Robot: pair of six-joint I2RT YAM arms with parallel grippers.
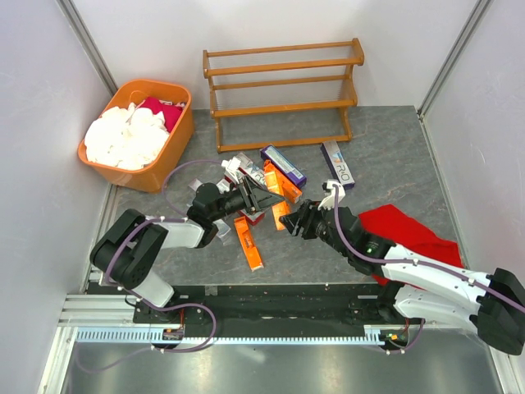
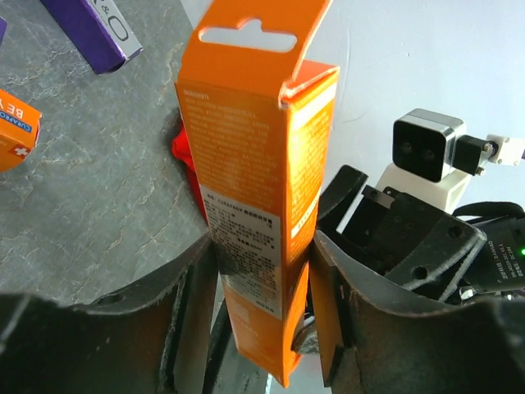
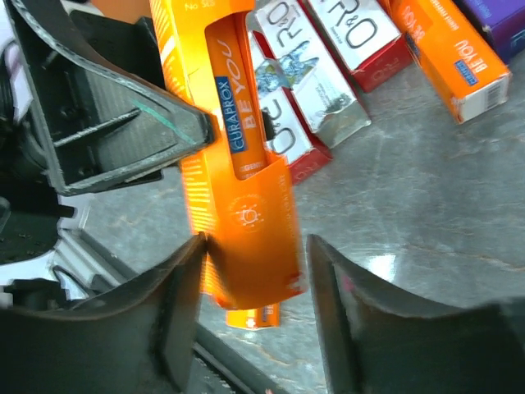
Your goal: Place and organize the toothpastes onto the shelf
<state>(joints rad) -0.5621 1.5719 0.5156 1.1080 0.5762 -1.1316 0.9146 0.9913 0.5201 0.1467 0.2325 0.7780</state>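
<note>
Evidently the job has barely begun: the shelf (image 1: 283, 82), standing at the middle of the worktop's (image 1: 394, 156) far edge, has nothing on any of its three tiers. The toothpastes (image 1: 267, 176) lie in a loose heap around the middle of the worktop, with a purple-and-white carton (image 1: 338, 164) a little apart toward the right edge. One orange carton (image 2: 254, 164) is off the surface, clamped across its lower half by the left end effector (image 2: 262, 246). The right end effector (image 3: 256, 246) is spread around the other end of the same carton, one finger touching its edge and the other just clear, so it has not closed on it. This looks like a handover between the arms. Left to do, by my reading: finish that pass, carry the carton to the far edge, set it on a tier, then do the same for every other carton and line them up. The orange tub (image 1: 176, 144) in the far-left corner and the red cloth (image 1: 406, 234) near the right edge play no part.
</note>
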